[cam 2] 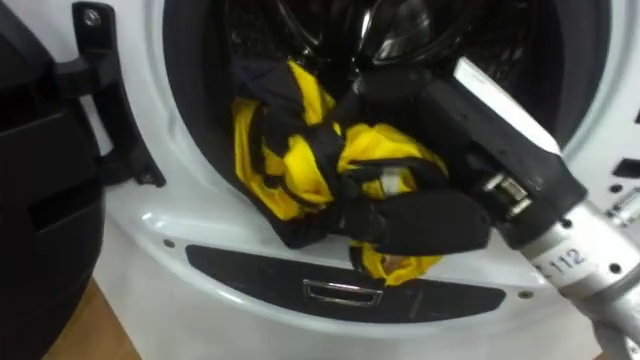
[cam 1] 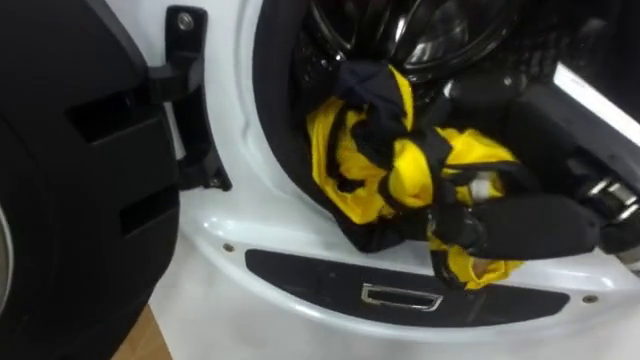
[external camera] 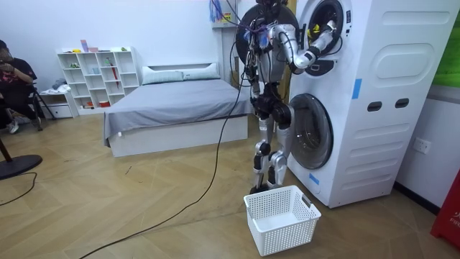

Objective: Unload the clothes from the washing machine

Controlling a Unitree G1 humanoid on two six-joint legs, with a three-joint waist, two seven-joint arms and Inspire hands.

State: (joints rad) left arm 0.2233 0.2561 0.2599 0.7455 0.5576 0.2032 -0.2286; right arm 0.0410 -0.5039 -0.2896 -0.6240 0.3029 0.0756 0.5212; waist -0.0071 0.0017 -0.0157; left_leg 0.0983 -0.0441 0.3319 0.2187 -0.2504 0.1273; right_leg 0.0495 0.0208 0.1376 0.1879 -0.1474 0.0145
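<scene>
A yellow and black garment (cam 1: 400, 160) hangs bunched over the lower lip of the upper washing machine's round opening (cam 1: 262, 190). My right hand (cam 1: 520, 225) comes in from the right, its dark fingers curled round the lower right part of the cloth. In the right eye view the same hand (cam 2: 430, 220) sits on the garment (cam 2: 300, 160) just above the white front panel. The dark drum (cam 1: 400, 30) lies behind. In the room view I stand upright facing the stacked machines, one arm (external camera: 320, 39) raised into the upper opening.
The upper machine's dark door (cam 1: 80, 180) stands swung open at the left on its hinge (cam 1: 190, 90). A white laundry basket (external camera: 282, 218) sits on the wood floor by my feet. A bed (external camera: 172, 108), a shelf (external camera: 97, 72) and a seated person (external camera: 14, 79) are behind.
</scene>
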